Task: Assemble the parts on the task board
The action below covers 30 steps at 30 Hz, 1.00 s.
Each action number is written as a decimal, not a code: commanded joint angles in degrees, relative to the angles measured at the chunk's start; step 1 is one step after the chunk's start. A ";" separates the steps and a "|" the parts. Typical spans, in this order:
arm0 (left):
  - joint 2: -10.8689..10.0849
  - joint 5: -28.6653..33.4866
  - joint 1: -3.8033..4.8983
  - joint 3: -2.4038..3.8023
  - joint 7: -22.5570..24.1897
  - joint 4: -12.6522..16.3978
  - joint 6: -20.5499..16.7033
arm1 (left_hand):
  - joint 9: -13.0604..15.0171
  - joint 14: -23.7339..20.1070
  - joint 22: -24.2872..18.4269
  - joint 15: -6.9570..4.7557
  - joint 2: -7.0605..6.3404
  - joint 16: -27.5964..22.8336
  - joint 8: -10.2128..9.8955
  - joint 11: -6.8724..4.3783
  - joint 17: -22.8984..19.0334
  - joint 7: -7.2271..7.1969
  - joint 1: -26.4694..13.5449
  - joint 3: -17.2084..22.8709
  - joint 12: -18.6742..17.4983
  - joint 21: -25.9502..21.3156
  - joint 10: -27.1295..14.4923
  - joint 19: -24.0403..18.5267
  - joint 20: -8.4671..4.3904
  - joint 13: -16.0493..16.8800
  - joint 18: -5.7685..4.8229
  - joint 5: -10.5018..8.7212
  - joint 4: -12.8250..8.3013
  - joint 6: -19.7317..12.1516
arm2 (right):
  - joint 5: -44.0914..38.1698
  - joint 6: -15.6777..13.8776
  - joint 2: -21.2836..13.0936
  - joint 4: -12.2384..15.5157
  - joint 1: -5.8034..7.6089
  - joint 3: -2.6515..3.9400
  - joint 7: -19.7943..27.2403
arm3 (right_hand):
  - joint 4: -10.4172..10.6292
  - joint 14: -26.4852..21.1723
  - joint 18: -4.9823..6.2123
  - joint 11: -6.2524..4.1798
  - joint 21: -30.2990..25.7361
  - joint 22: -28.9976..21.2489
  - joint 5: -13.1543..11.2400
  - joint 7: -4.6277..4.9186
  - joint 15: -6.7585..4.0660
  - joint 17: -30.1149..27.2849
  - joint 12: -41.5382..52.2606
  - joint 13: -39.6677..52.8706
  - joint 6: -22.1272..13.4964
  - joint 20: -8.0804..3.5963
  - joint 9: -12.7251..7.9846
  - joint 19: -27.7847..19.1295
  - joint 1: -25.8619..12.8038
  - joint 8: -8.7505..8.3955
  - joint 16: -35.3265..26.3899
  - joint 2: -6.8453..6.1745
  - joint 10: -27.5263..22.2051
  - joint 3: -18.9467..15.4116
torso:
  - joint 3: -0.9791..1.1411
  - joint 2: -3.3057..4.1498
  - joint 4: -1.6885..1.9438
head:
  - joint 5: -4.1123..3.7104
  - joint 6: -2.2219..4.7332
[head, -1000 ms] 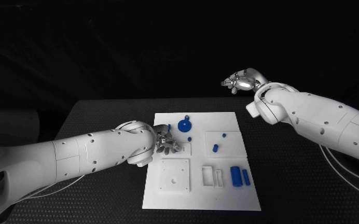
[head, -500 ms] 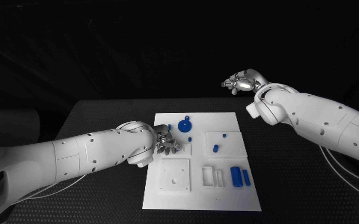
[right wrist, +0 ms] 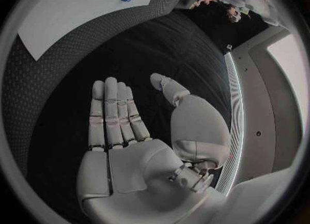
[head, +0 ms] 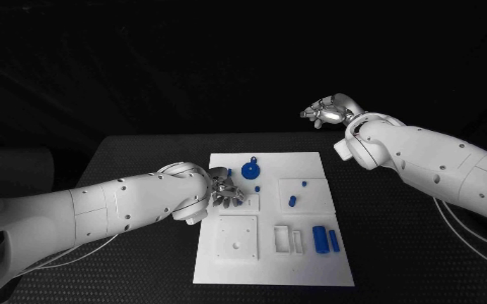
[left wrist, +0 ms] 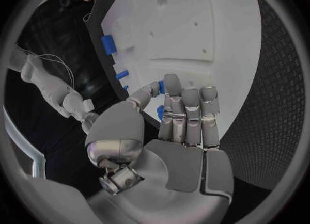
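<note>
Two hands in play, hardly anything changing over the last second. Left hand (head: 225, 194) is sitting over the left edge of the task board (head: 274, 276), same spot as a second ago; only the arm is shifting a touch. In the left wrist view its fingers (left wrist: 188, 111) are curled and pressed side by side, thumb bending in toward them, with a small blue part (left wrist: 160, 112) showing right at the thumb tip. Cannot tell whether it's pinching that part or just hovering over it.

Right hand (head: 326, 112) is hanging raised beyond the far right corner of the board, well off the bench (head: 132, 153); fingers flat and together, palm empty, not moving.

Parts are still lying on the board: blue gear (head: 250, 172) at the far end, small pegs (head: 292, 200) mid-board, two blue cylinders (head: 325, 238) near the right edge, close to the empty slots.

My read: left hand is settling a pick or placement, no visible progress yet. Assembly looks barely started.
</note>
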 commanded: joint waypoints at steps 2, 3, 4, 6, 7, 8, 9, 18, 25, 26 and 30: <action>0.15 0.11 0.17 0.17 -0.04 -0.57 1.76 | 0.00 0.64 0.91 -0.82 1.60 0.28 0.17 0.03 0.08 -0.05 1.48 4.71 0.08 -0.07 0.40 0.45 -6.74 0.08 -1.06 0.04 -5.00 0.22 | 0.01 0.74 0.07 -0.01 -0.02 0.01 0.45 | 0.01 -0.59 0.83 -0.04 -0.35 0.07 0.27 0.08 0.01 -0.09 0.27 -0.08 -0.27 0.30 -0.05 -0.17 -0.45 0.08 0.19 0.02 -0.50 -0.38 | 0.00 0.03 -0.03 | 0.01 0.04; 0.19 0.11 0.19 0.20 -0.01 -0.71 2.29 | 0.00 0.64 0.92 -0.81 1.59 0.28 0.17 0.03 0.08 -0.05 1.52 4.73 0.08 -0.07 0.42 0.45 -6.74 0.08 -1.06 -0.01 -5.03 0.21 | 0.02 0.74 0.07 -0.01 -0.02 0.01 0.45 | 0.01 -0.59 0.83 -0.04 -0.35 0.08 0.27 0.08 0.01 -0.09 0.28 -0.08 -0.27 0.30 -0.05 -0.17 -0.45 0.08 0.19 0.02 -0.50 -0.38 | -0.01 0.03 -0.04 | 0.00 0.05; 0.21 0.14 0.21 0.24 0.02 -0.82 2.83 | 0.01 0.64 0.92 -0.80 1.58 0.28 0.18 0.04 0.07 -0.05 1.55 4.75 0.08 -0.07 0.42 0.45 -6.74 0.08 -1.06 -0.04 -5.05 0.21 | 0.02 0.71 0.09 -0.04 -0.03 0.01 0.45 | 0.01 -0.59 0.83 -0.04 -0.35 0.08 0.27 0.08 0.01 -0.09 0.28 -0.09 -0.27 0.30 -0.05 -0.18 -0.45 0.08 0.20 0.01 -0.50 -0.38 | -0.01 0.04 -0.05 | 0.01 0.02; 0.23 0.18 0.23 0.33 0.10 -0.97 4.01 | 0.03 0.63 0.94 -0.75 1.56 0.27 0.20 0.08 0.06 -0.03 1.62 4.80 0.06 -0.07 0.44 0.42 -6.72 0.08 -1.08 -0.22 -5.09 0.23 | 0.02 0.70 0.13 -0.11 -0.08 0.01 0.46 | 0.02 -0.59 0.83 -0.04 -0.36 0.08 0.27 0.08 0.01 -0.10 0.29 -0.11 -0.27 0.30 -0.06 -0.17 -0.46 0.08 0.20 0.02 -0.51 -0.38 | 0.00 0.04 -0.05 | 0.00 -0.01; 0.26 0.18 0.24 0.38 0.15 -1.07 4.51 | 0.04 0.62 0.95 -0.73 1.55 0.26 0.21 0.09 0.06 -0.02 1.64 4.82 0.05 -0.08 0.45 0.40 -6.71 0.07 -1.09 -0.28 -5.11 0.23 | 0.02 0.70 0.13 -0.11 -0.12 0.01 0.46 | 0.02 -0.59 0.83 -0.04 -0.36 0.08 0.28 0.08 0.01 -0.11 0.29 -0.11 -0.27 0.30 -0.06 -0.17 -0.45 0.08 0.20 0.03 -0.51 -0.38 | -0.03 0.05 -0.05 | -0.07 -0.03; 0.29 0.23 0.26 0.41 0.26 -1.18 5.11 | 0.04 0.61 0.95 -0.72 1.54 0.26 0.21 0.10 0.06 -0.01 1.66 4.83 0.04 -0.09 0.44 0.39 -6.70 0.07 -1.09 -0.33 -5.12 0.23 | 0.02 0.70 0.13 -0.12 -0.15 0.01 0.46 | 0.02 -0.60 0.83 -0.03 -0.36 0.09 0.28 0.08 0.01 -0.11 0.30 -0.12 -0.27 0.30 -0.06 -0.17 -0.45 0.08 0.21 0.03 -0.51 -0.38 | -0.04 0.04 -0.04 | -0.09 -0.04; 0.34 0.33 0.27 0.46 0.33 -1.33 5.83 | 0.05 0.59 0.96 -0.70 1.52 0.25 0.22 0.11 0.05 0.00 1.69 4.86 0.03 -0.10 0.44 0.36 -6.69 0.07 -1.10 -0.40 -5.13 0.23 | 0.02 0.70 0.15 -0.12 -0.18 0.01 0.46 | 0.02 -0.60 0.83 -0.03 -0.36 0.09 0.28 0.08 0.01 -0.11 0.30 -0.12 -0.28 0.30 -0.06 -0.17 -0.45 0.08 0.21 0.03 -0.51 -0.38 | -0.02 0.04 -0.05 | -0.06 -0.05; 1.01 3.58 0.63 0.69 0.64 -3.19 12.42 | 0.15 0.30 1.03 -0.44 1.56 0.15 0.19 0.28 0.00 0.13 1.95 5.03 -0.15 -0.22 0.26 -0.02 -6.51 0.04 -1.22 -1.00 -5.11 0.05 | 0.08 0.75 0.30 -0.17 -0.42 0.01 0.50 | 0.02 -0.61 0.83 -0.03 -0.38 0.11 0.29 0.08 0.02 -0.14 0.34 -0.18 -0.29 0.30 -0.07 -0.18 -0.47 0.07 0.23 0.04 -0.53 -0.39 | -0.03 0.03 -0.06 | -0.06 -0.16; 1.36 3.53 0.97 1.08 0.92 -4.17 12.30 | 0.21 0.19 1.07 -0.37 1.59 0.14 0.19 0.32 0.00 0.17 2.09 5.09 -0.19 -0.24 0.17 -0.16 -6.45 0.05 -1.25 -1.16 -5.13 -0.02 | 0.11 0.73 0.30 -0.21 -0.48 0.01 0.52 | 0.02 -0.63 0.83 -0.02 -0.40 0.12 0.29 0.09 0.02 -0.17 0.37 -0.23 -0.30 0.31 -0.08 -0.18 -0.48 0.07 0.24 0.06 -0.54 -0.40 | -0.04 0.05 -0.02 | -0.17 -0.23; 1.41 3.53 1.02 1.14 0.96 -4.32 12.22 | 0.21 0.18 1.07 -0.36 1.60 0.15 0.20 0.32 0.00 0.17 2.09 5.09 -0.19 -0.24 0.17 -0.16 -6.45 0.05 -1.25 -1.16 -5.13 -0.02 | 0.11 0.74 0.31 -0.22 -0.50 0.01 0.54 | 0.03 -0.63 0.83 -0.02 -0.40 0.13 0.29 0.09 0.03 -0.17 0.37 -0.24 -0.30 0.31 -0.08 -0.18 -0.48 0.07 0.25 0.07 -0.54 -0.40 | -0.03 0.03 -0.01 | -0.17 -0.21; 1.43 3.67 1.19 1.40 1.22 -4.56 12.03 | 0.26 0.19 1.08 -0.35 1.61 0.18 0.24 0.31 0.01 0.16 2.16 5.10 -0.17 -0.23 0.19 -0.18 -6.44 0.07 -1.25 -1.17 -5.14 0.03 | 0.14 0.74 0.37 -0.27 -0.61 0.01 0.56 | 0.03 -0.64 0.83 -0.02 -0.41 0.14 0.29 0.09 0.03 -0.18 0.39 -0.27 -0.30 0.31 -0.09 -0.18 -0.49 0.07 0.26 0.07 -0.55 -0.41 | -0.02 -0.01 0.03 | -0.16 -0.24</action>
